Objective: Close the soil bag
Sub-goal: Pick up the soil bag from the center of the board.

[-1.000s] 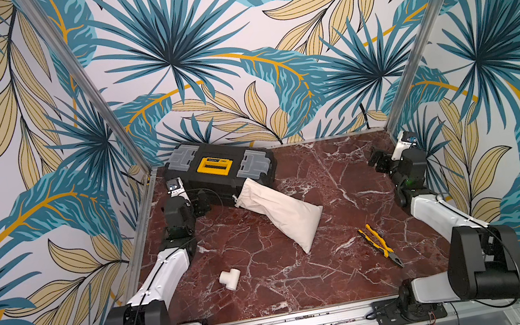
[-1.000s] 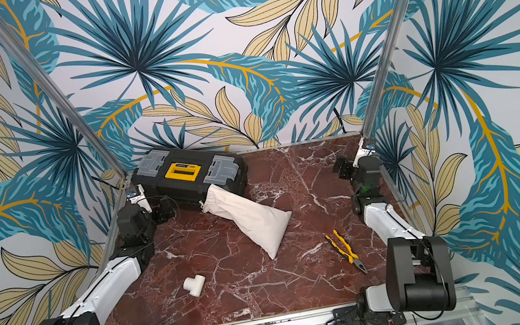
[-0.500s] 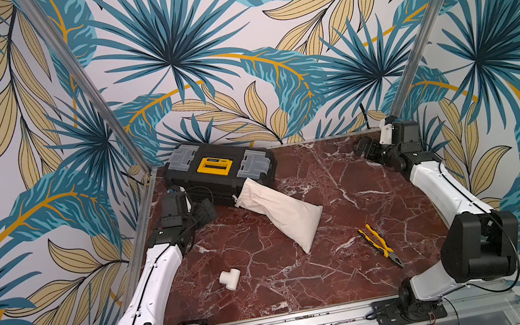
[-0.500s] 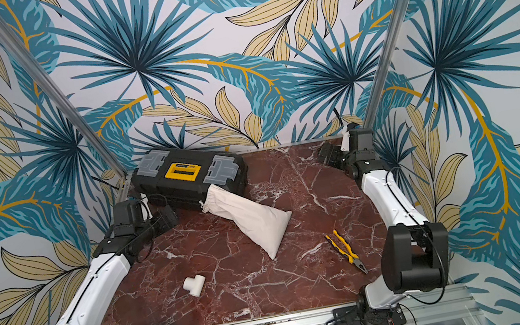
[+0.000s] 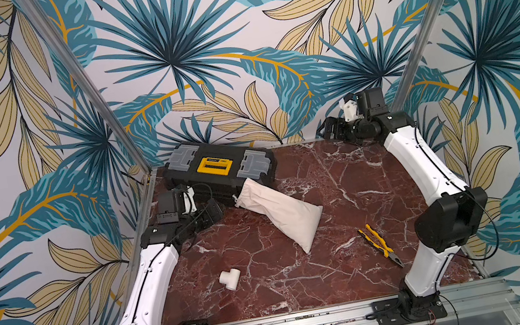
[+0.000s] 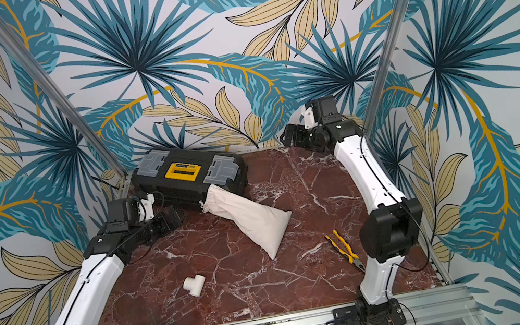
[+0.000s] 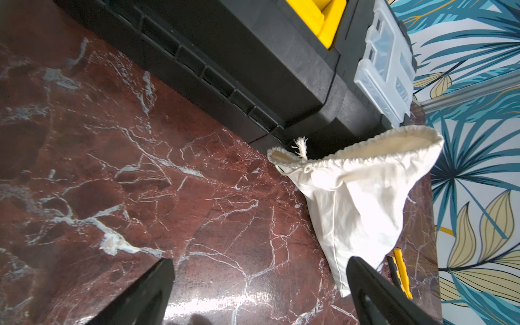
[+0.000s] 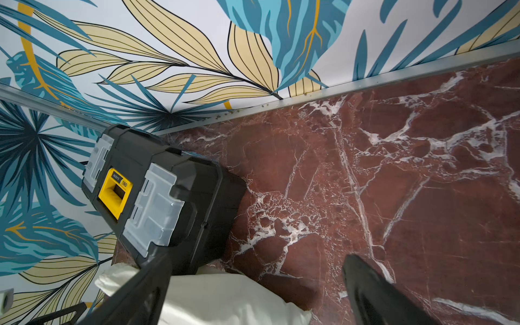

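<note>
Soil bag point(image 5: 283, 211) lies diagonally, mouth propped against toolbox point(image 5: 219, 167); left gripper point(image 7: 260, 263) and right gripper point(image 8: 257, 259) spread, empty.

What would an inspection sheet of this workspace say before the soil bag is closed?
Surface: red marble tabletop.
Job's things: soil bag lying, mouth open, mouth end against the black toolbox.
Clutter: white pipe tee, yellow pliers, both apart from the bag.
Grippers: left gripper open, empty, near the bag's mouth; right gripper open, empty, at the far corner.
Cables: black cables loop beside the arms, none on the bag.
Surroundings: leaf-print walls, aluminium rail in front.
</note>
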You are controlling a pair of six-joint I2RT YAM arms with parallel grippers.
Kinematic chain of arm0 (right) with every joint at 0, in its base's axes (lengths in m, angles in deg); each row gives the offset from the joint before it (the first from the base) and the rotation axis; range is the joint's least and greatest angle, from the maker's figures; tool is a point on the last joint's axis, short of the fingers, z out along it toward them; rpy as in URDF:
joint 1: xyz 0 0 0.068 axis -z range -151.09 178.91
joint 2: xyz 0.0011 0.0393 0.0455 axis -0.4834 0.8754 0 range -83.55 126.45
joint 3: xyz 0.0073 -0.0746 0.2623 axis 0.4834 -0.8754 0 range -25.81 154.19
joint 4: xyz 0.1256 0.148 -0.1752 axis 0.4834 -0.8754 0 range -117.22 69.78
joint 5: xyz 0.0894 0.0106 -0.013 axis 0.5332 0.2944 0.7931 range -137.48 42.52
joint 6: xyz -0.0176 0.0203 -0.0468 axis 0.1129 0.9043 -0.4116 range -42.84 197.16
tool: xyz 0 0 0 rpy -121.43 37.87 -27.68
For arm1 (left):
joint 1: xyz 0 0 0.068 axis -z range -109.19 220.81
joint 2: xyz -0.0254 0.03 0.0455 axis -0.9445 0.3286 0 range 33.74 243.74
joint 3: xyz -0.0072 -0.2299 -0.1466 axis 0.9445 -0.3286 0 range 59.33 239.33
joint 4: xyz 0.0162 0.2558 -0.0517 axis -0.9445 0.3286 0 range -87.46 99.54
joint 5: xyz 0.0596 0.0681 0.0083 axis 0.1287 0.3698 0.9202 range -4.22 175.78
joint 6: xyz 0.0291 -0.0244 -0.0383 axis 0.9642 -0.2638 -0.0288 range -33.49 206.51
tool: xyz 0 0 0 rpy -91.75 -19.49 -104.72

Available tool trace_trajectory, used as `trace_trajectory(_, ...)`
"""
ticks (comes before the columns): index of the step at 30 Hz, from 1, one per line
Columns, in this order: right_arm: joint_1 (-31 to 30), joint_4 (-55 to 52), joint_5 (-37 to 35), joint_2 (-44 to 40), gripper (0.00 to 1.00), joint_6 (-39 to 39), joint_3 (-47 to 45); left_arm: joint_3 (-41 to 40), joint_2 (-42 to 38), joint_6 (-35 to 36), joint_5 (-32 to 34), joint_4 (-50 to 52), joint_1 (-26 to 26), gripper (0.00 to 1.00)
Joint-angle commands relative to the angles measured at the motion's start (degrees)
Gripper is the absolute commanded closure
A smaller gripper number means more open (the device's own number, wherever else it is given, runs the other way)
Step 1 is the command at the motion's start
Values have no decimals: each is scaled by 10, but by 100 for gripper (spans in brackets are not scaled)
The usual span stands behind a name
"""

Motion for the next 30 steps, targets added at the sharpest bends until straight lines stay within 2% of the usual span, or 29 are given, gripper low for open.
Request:
trace_trajectory(1,-19,-67,0,25,1,5,35,-5,-12,-15,-25,-17,6,0)
trace_trajectory(8,-75,-30,13,38,1,-11,24,-33,-5,-46,-60,-86,16,0)
trace_trajectory(14,-156,19,33,35,1,-90,5,7,39,-41,-64,-77,29,0)
trace_trajectory(17,-180,20,50,53,1,-109,27,8,25,-42,-51,-75,33,0)
trace_trajectory(25,-245,26,41,82,1,-153,57,-8,-6,-37,-45,-47,33,0)
trace_trajectory(30,-267,-2,8,110,6,-182,86,-29,-23,-42,-42,-47,33,0)
